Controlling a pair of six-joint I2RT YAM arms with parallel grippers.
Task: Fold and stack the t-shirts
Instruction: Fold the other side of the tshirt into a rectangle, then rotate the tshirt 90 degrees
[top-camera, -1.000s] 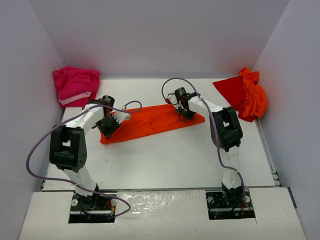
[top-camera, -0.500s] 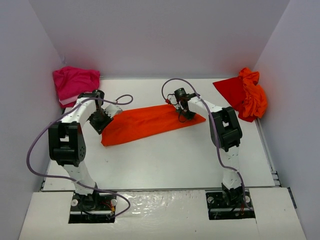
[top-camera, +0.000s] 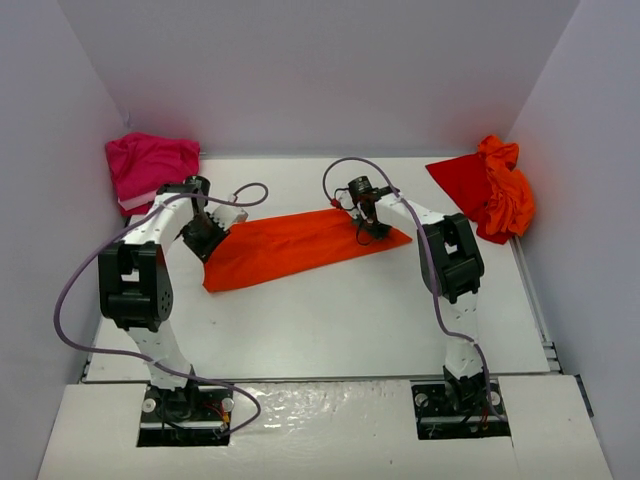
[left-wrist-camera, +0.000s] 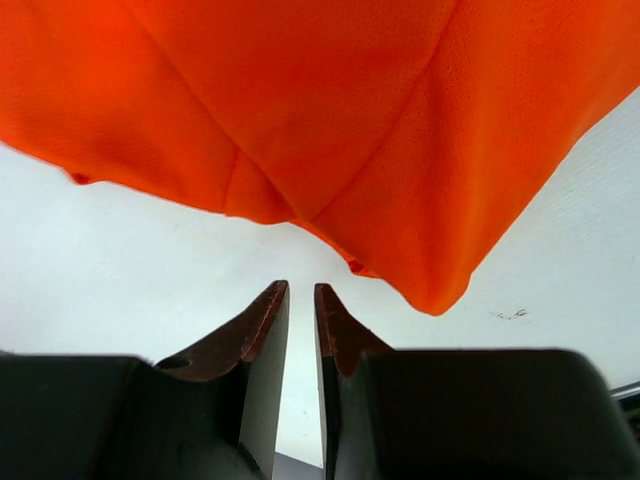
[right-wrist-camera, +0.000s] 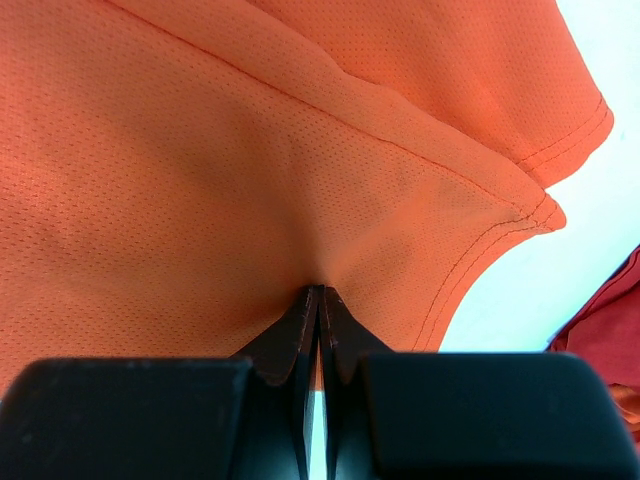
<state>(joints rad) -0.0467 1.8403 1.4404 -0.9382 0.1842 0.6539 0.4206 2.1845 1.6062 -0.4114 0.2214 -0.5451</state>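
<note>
1. White bench; the orange t-shirt lies mid-bench, drawn into a long strip.
2. Pink t-shirt and red-orange heap wait in far corners.
3. Right fingers clamp the orange cloth, probably to anchor it.
4. Left fingers: barely apart, empty, beside its edge.

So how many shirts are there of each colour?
Orange: 2, the bright orange cloth shirt spread flat and the crumpled orange cloth shirt far right
Red: 1, the red cloth shirt beside it
Pink: 1, the magenta pink cloth bundle far left
Total: 4
</note>
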